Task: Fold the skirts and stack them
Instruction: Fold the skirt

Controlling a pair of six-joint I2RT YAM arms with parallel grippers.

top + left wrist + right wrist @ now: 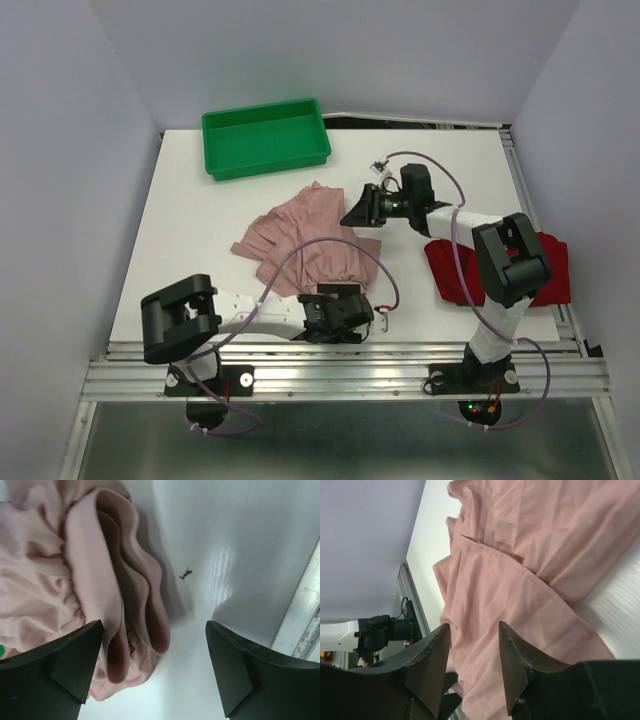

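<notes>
The dusty pink skirt (pixel 310 240) lies crumpled in the middle of the white table. Its folded, layered edge (pixel 115 595) reaches in beside the left finger (pixel 60 675) of my left gripper (pixel 155 625), which stands wide open low over the skirt's near end (pixel 340 310). My right gripper (pixel 358 210) hovers at the skirt's far right side. In the right wrist view its jaws (pixel 474 625) stand partly open with pink cloth (pixel 545 545) below them and nothing held. The dark red skirt (pixel 548 268) lies at the right edge, partly hidden by the right arm.
A green plastic tray (pixel 265 135) sits at the table's back left. A metal rail (pixel 300 620) runs along the near edge close to my left gripper. A small dark speck (pixel 186 573) lies on the table. Walls close in both sides.
</notes>
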